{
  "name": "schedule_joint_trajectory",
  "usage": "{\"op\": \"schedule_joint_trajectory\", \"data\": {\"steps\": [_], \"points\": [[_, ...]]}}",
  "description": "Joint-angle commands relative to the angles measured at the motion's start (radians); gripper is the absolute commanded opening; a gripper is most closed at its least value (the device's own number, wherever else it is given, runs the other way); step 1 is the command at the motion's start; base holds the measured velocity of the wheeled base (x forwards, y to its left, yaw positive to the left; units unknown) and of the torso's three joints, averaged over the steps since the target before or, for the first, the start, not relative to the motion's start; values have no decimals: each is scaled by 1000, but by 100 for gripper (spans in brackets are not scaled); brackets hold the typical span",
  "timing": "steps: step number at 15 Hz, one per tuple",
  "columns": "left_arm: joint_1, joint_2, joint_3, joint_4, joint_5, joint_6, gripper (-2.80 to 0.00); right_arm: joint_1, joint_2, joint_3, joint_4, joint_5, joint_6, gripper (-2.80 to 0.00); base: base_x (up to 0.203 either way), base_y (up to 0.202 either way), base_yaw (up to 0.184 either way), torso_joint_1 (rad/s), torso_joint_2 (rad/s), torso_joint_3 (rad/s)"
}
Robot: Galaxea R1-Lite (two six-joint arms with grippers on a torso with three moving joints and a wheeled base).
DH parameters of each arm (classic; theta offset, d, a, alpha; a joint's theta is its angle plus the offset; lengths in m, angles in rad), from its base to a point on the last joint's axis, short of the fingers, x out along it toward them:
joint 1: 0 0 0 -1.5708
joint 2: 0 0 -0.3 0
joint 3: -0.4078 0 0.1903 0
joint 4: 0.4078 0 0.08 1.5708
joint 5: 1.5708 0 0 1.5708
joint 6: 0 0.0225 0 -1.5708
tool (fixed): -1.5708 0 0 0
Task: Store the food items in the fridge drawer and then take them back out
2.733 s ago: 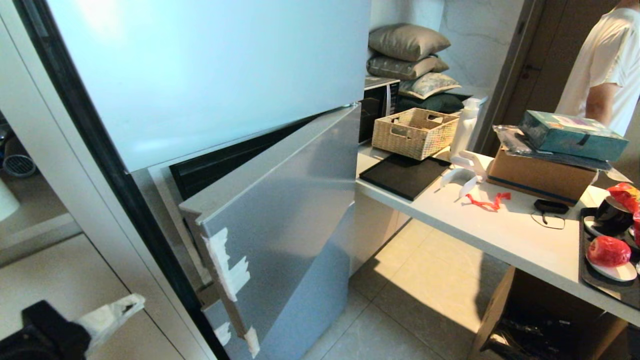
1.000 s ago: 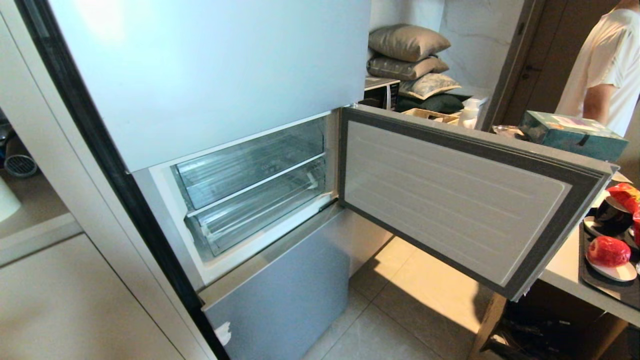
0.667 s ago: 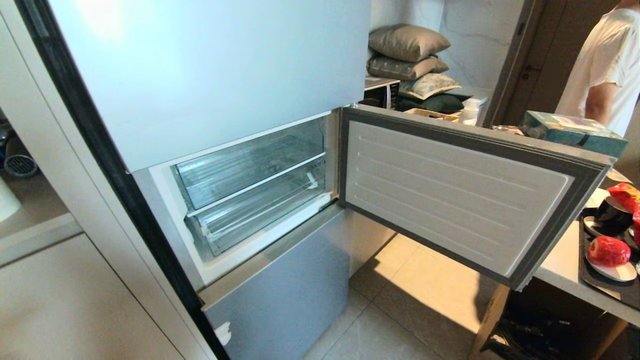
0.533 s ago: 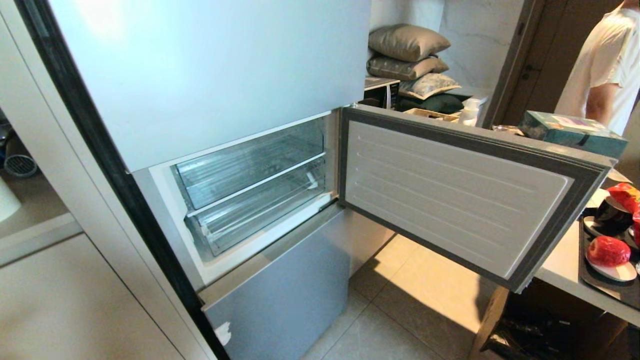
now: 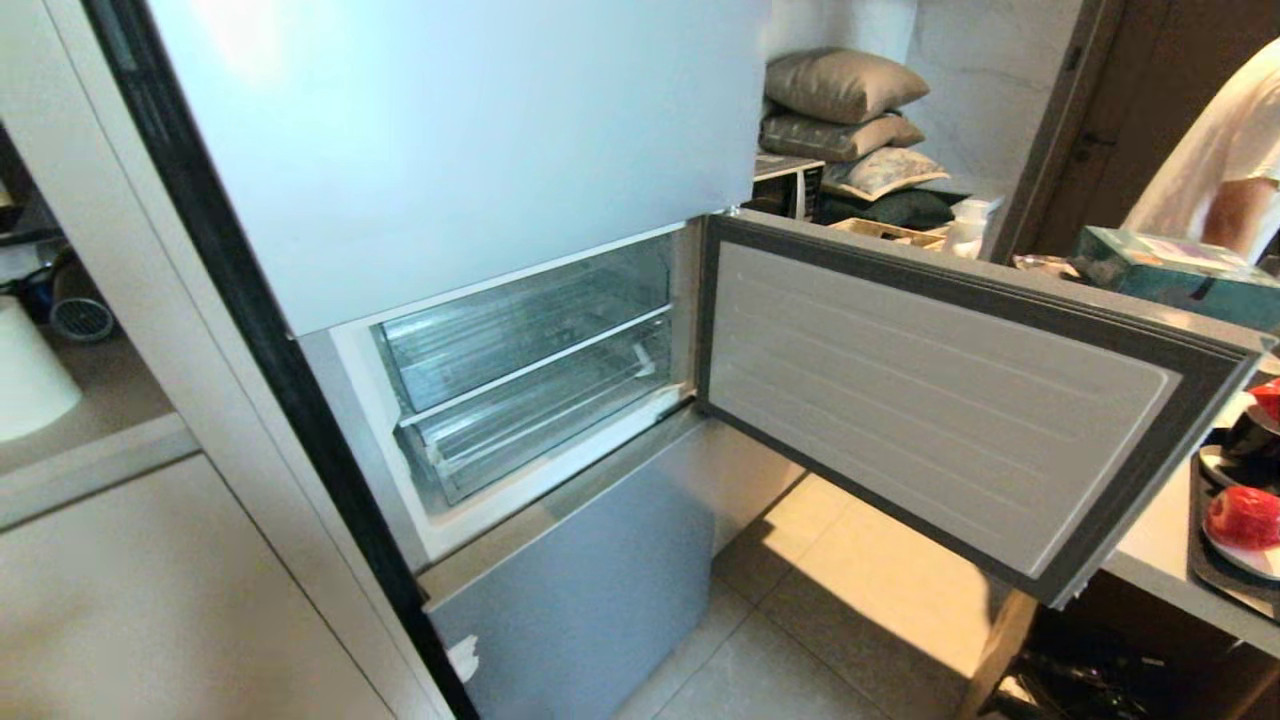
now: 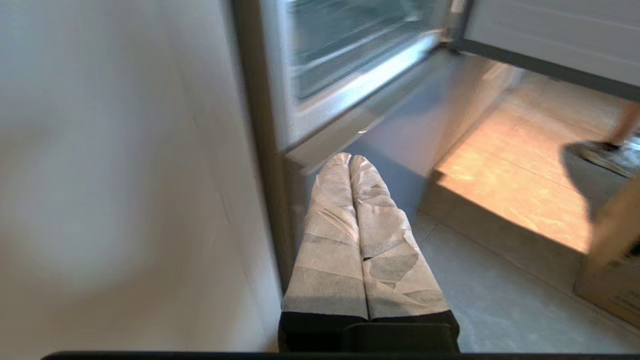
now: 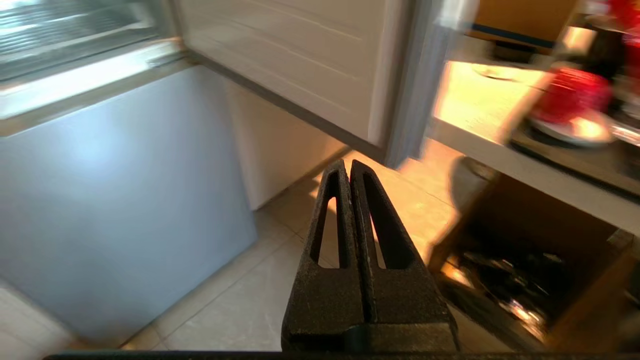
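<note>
Both tools, left tool [image 6: 350, 159] and right tool [image 7: 344, 167], are hanging pinched closed, empty; the open door [image 5: 930, 400] (frame centre-right) is risking blocking apple [image 5: 1243, 516] carries.

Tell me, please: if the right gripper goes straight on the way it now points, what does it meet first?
Probably the lower edge of the open fridge door. The shut right gripper aims just under that edge, over the floor tiles, so it may instead pass below; depth is unclear.
</note>
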Motion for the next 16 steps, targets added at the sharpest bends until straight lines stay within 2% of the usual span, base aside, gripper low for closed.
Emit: {"op": "schedule_joint_trajectory", "data": {"steps": [1,16], "points": [[0,1,0,1,0,-1,-280,0,1,0,-1,-2,1,-280,5,-3,159,6,-2,2],[0,0,0,1,0,-1,-280,1,1,0,-1,-4,26,-280,1,-8,176,1,3,1]]}}
